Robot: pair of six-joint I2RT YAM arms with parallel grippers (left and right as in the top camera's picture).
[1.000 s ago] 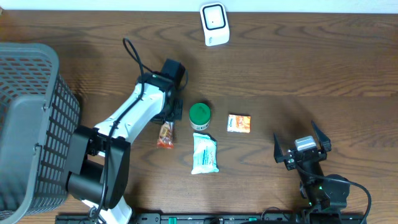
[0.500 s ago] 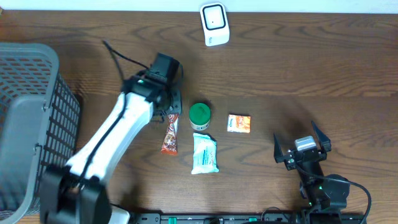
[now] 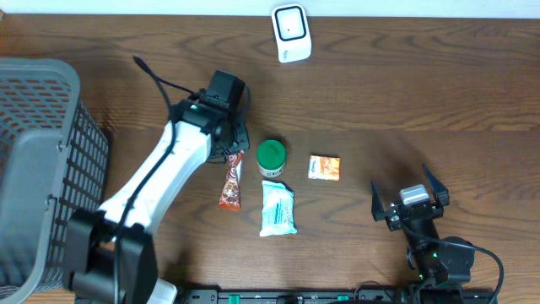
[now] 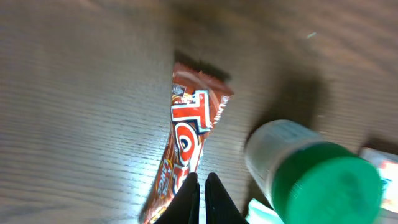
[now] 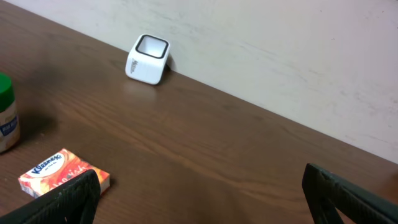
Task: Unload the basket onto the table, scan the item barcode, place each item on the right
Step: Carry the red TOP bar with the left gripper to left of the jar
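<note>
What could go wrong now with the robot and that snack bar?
1. The left tool seems shut on only the wrapper's edge of the snack bar, so the bar might slip out when lifted.
2. The green-capped bottle stands close beside it, and a swing of the arm might knock it over.
3. The scanner sits across the table, a long carry for such a thin bar.

The left arm stretches forward, the left gripper (image 4: 201,186) pointing down with fingers pressed together, while the right arm sits folded back, the right gripper (image 3: 399,177) facing forward with fingers spread wide.
</note>
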